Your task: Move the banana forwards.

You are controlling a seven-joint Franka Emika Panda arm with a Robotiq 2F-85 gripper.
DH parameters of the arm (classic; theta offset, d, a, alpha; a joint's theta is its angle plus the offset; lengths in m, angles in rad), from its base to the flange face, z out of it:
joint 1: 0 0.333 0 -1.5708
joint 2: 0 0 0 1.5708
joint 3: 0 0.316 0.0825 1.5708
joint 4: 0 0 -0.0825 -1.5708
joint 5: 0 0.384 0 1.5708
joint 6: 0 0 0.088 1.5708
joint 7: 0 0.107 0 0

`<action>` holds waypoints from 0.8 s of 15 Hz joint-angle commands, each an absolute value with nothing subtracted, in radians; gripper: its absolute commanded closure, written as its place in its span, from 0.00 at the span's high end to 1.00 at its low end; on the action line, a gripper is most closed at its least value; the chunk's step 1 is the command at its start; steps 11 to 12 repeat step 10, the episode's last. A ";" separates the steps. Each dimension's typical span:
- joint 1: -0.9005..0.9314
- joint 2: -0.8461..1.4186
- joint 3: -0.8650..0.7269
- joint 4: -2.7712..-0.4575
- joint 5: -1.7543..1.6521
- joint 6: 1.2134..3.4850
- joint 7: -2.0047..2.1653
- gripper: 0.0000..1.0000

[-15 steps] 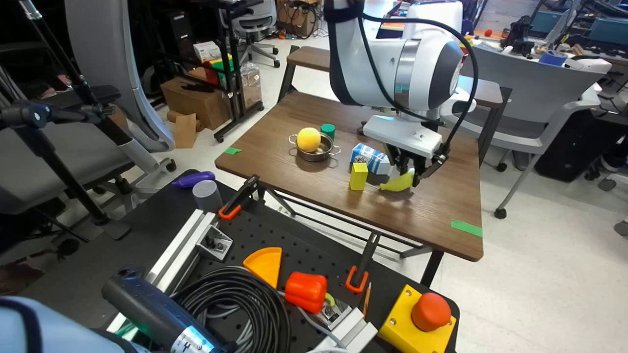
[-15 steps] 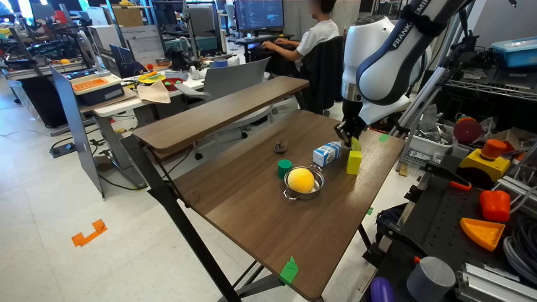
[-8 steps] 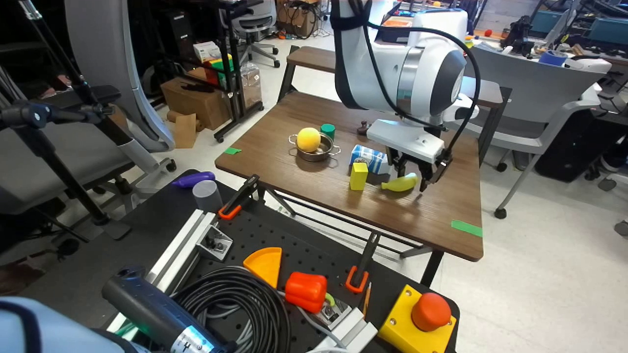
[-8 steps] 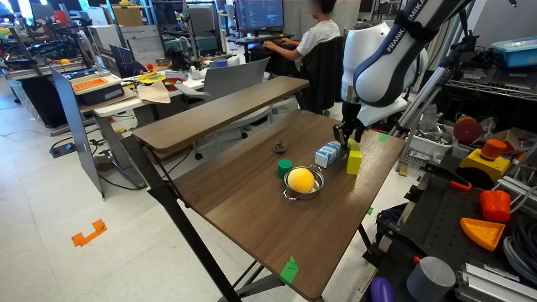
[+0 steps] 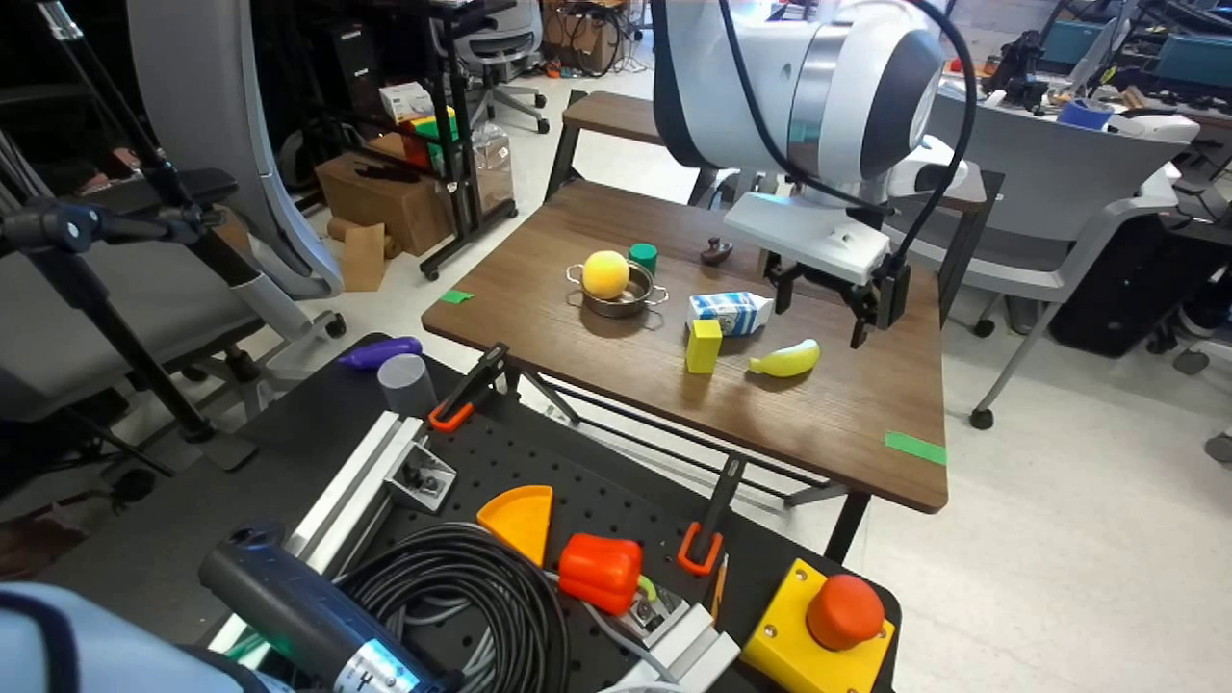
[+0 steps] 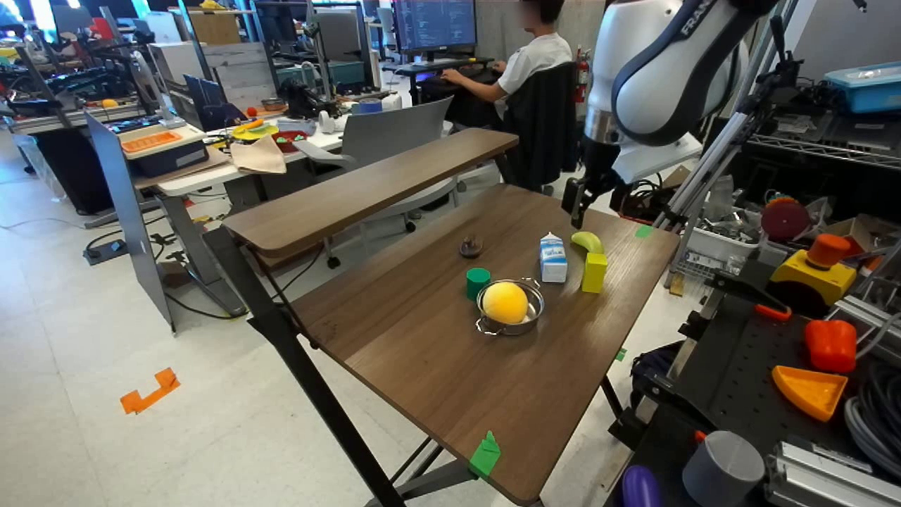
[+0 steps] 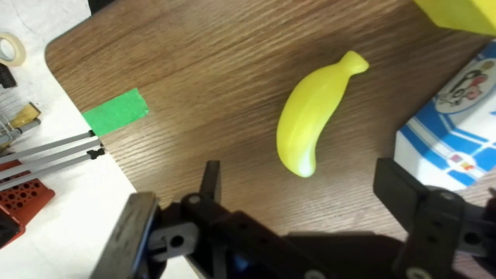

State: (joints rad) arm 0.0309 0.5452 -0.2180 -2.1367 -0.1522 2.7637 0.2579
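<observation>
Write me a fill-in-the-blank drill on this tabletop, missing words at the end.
The fingers, clear of the banana, are not shut but ____.
Of the yellow block and the yellow ball, only the ____ sits in the metal pot.
In the wrist view, the strip of tape on the table is ____.
The carton has white and ____ stripes.
Missing words: open; ball; green; blue.

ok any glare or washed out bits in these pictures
In the wrist view, the floor is washed out at lower left, and the banana has a pale patch, probably glare, at one end; in an exterior view, the table shines near the yellow block.
</observation>
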 commanded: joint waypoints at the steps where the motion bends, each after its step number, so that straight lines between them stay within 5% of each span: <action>1: 0.038 0.298 -0.230 -2.360 -0.147 2.791 0.252 1.00; 4: 0.027 0.120 -0.235 -2.501 -0.146 2.735 0.295 1.00; 5: 0.017 0.260 -0.218 -2.377 -0.157 2.755 0.282 1.00; 12: -0.002 0.129 -0.206 -2.493 -0.158 2.741 0.294 1.00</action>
